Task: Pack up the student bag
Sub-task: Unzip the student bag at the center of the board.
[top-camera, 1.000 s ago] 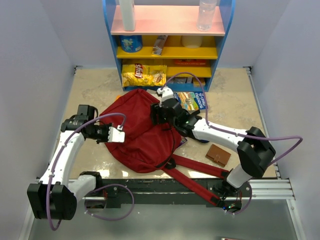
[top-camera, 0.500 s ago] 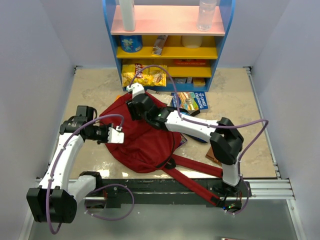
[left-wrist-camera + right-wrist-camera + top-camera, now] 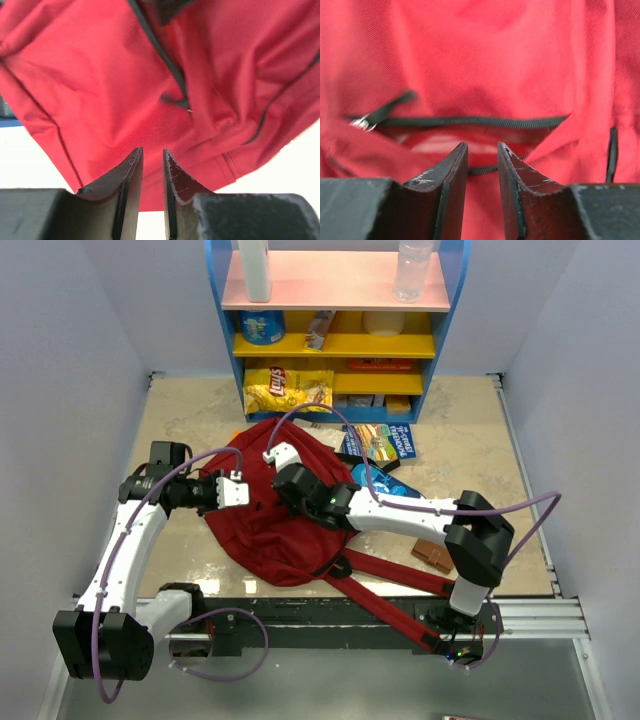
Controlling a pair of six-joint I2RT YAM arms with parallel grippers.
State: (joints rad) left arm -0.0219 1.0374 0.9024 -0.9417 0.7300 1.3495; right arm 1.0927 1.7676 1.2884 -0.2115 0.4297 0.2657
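The dark-red student bag (image 3: 285, 525) lies flat in the middle of the table, its long red straps (image 3: 390, 590) trailing toward the near edge. My left gripper (image 3: 240, 490) is at the bag's upper left side; in the left wrist view (image 3: 150, 150) its jaws stand a narrow gap apart with nothing between them, facing red fabric and a black zipper line (image 3: 167, 65). My right gripper (image 3: 285, 480) hangs over the bag's top middle. In the right wrist view (image 3: 482, 145) its jaws are slightly apart and empty, just in front of a partly open zipper slot (image 3: 475, 121) with its pull (image 3: 362, 122) at the left.
A blue book (image 3: 380, 440) and a small blue pencil case (image 3: 378, 480) lie just right of the bag. A brown wallet (image 3: 435, 555) lies at the right. The blue-and-yellow shelf (image 3: 340, 330) with a chips bag (image 3: 290, 390) stands behind.
My right gripper swung left across the bag's top, then came down over its middle. My left gripper moved up and slightly right along the bag's left side.
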